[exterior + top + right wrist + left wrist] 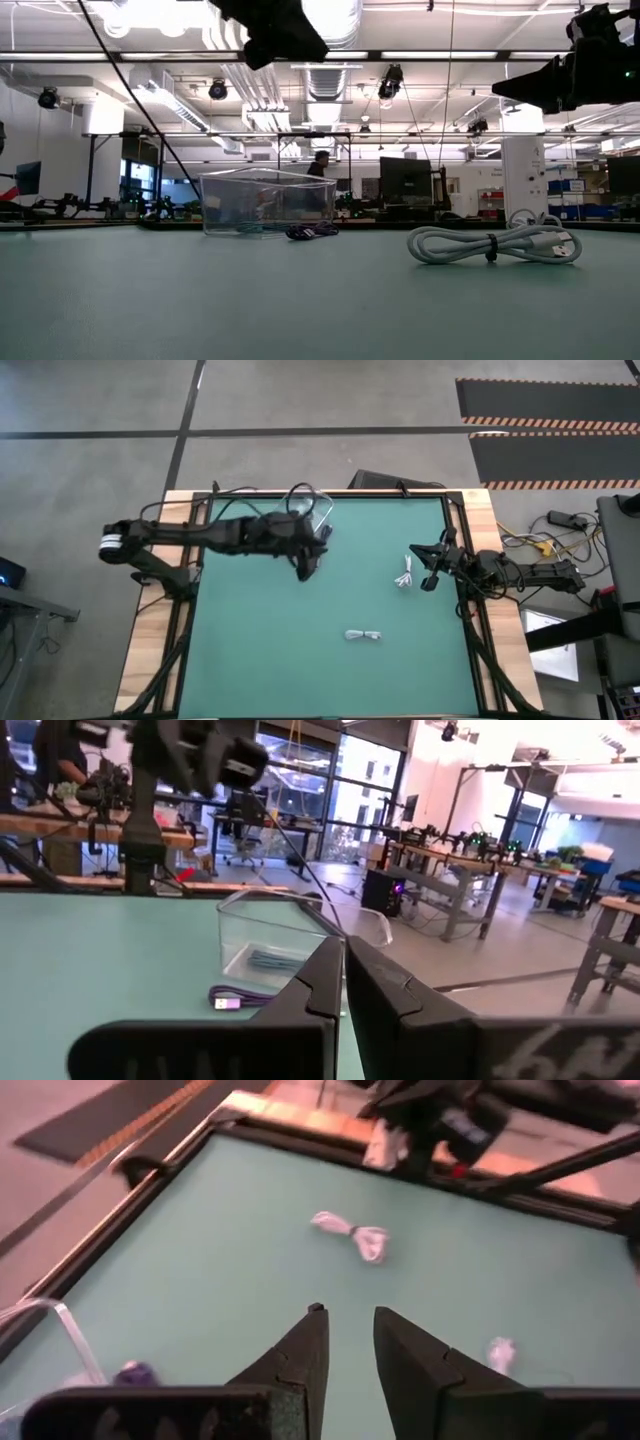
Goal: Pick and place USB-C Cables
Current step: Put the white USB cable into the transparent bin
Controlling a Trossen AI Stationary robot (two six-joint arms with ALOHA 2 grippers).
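Two white USB-C cables lie on the green mat: one (404, 574) (354, 1236) close to my right gripper, one (362, 635) (494, 244) nearer the front edge. A dark purple cable (311, 232) (236, 999) lies on the mat beside the clear box (264, 200) (312, 508). A teal cable (266, 960) rests on the box's floor. My left gripper (305, 568) (350, 1316) hangs open above the mat just in front of the box, with nothing between its fingers. My right gripper (428, 572) (342, 946) waits shut at the right edge.
The box stands at the mat's far edge, left of the middle. A wooden frame (150, 650) borders the mat. The mat's middle and near left lie bare (260, 650). A person (320, 165) stands in the room far behind the table.
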